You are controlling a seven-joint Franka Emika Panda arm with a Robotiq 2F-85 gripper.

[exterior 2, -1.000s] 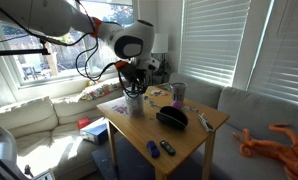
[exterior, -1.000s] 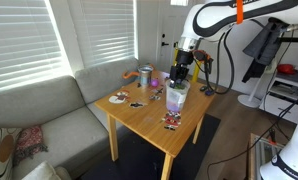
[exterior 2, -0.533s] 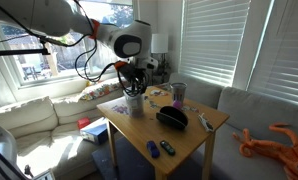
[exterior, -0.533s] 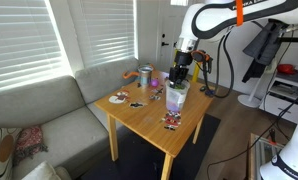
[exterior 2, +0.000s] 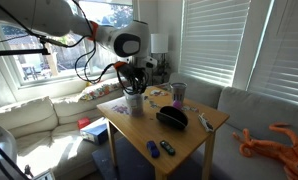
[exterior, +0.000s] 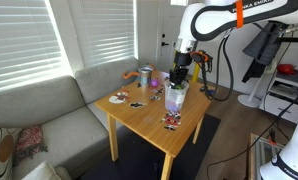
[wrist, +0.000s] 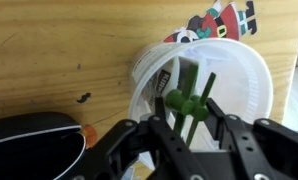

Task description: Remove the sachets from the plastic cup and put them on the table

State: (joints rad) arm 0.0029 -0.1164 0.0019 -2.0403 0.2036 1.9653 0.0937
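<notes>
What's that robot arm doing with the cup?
The robot arm holds its gripper right over the plastic cup, which stands on the table. The sachets are inside the cup, poking up between the gripper's fingers. I can't tell if it has pinched them. It hasn't lifted them out yet.

dark object at table's middle, just beside plastic cup [wrist: 251, 95], grey cup [exterior: 145, 76] well apart
</notes>
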